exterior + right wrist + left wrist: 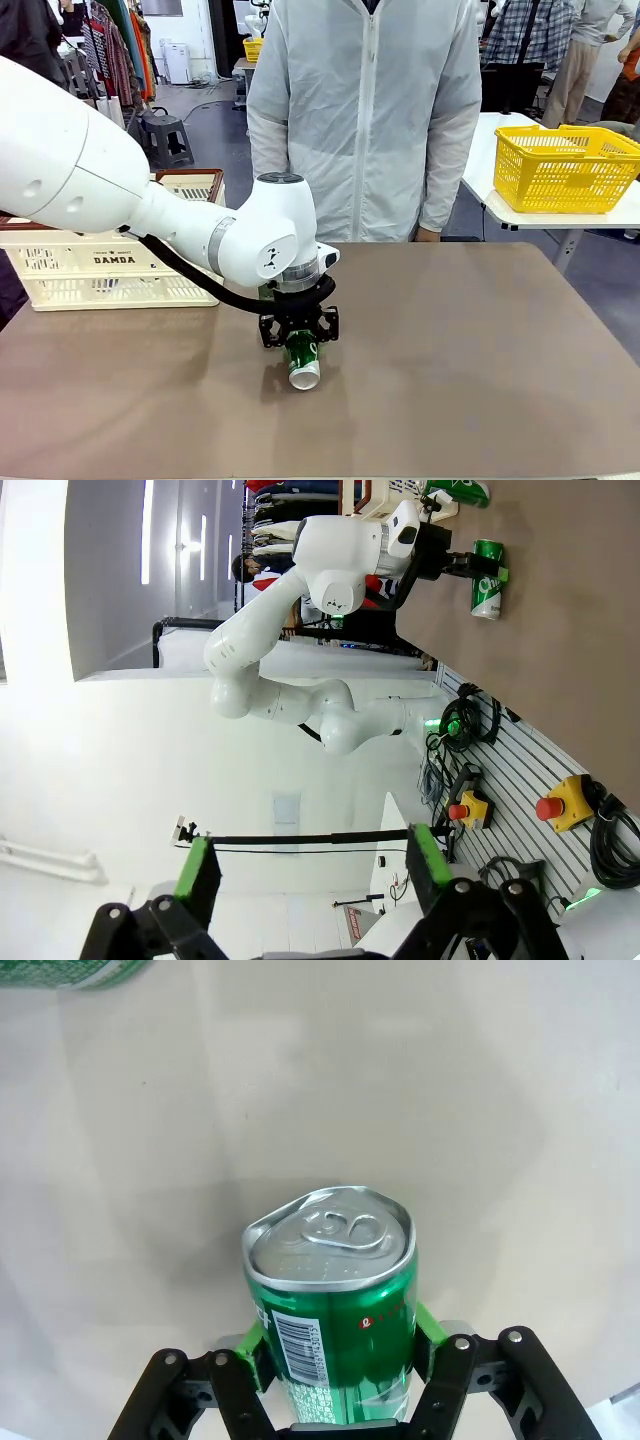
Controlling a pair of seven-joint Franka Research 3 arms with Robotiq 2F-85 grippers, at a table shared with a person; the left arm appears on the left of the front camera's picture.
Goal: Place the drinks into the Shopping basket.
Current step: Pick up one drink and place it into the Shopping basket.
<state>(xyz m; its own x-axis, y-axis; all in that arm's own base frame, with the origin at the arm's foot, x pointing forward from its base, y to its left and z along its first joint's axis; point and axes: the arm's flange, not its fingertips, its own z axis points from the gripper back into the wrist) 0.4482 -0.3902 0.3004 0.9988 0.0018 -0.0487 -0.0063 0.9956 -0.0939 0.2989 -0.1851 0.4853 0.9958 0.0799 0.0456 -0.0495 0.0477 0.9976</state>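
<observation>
Clamped on the green can (pixel 335 1300) with the left gripper (pixel 337 1342): jaws squeezed in on both sides, pull-tab end pointing away from the wrist. Held on its side at the middle of the brown table (pixel 480 330). Barcode legible as stripes; other print too small to read. "DAMDA" on the cream basket (pixel 110 262), far left. Near the wrist, a second green can (pixel 80 972). At the right gripper (pixel 312 880), spread wide, holding nothing.

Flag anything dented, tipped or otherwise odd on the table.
The green can lies on its side, gripped by the left gripper. In the left wrist view its silver top rim looks squashed out of round, with a bent edge, likely a dent. No spill shows around it.
</observation>
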